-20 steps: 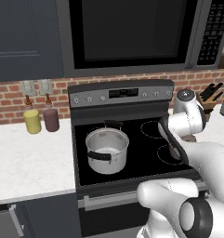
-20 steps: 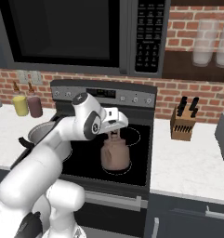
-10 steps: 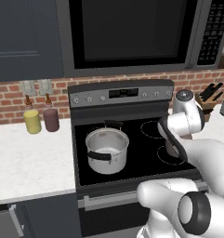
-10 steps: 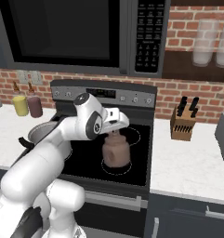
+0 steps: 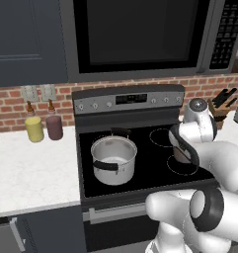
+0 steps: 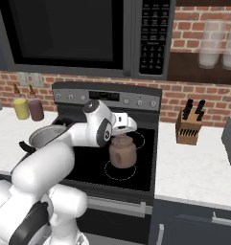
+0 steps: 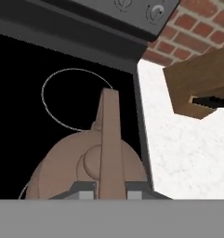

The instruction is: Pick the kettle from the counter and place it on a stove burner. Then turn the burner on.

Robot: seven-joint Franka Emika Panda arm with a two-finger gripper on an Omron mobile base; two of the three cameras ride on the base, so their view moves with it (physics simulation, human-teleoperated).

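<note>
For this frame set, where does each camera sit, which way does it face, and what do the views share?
Left base view: behind-left, facing the stove; arm rises lower right.
Right base view: behind-right, same stove; arm lower left, claw shut on the kettle.
Hand view: on the hand, looking down the kettle's handle.
Shared: kettle, black cooktop, knife block.

I can't read any text from here. The microwave keypad (image 6: 155, 38) shows only small pale marks, too fine to make out, and the stove's display panel (image 6: 103, 95) is a blur of faint light spots.
</note>
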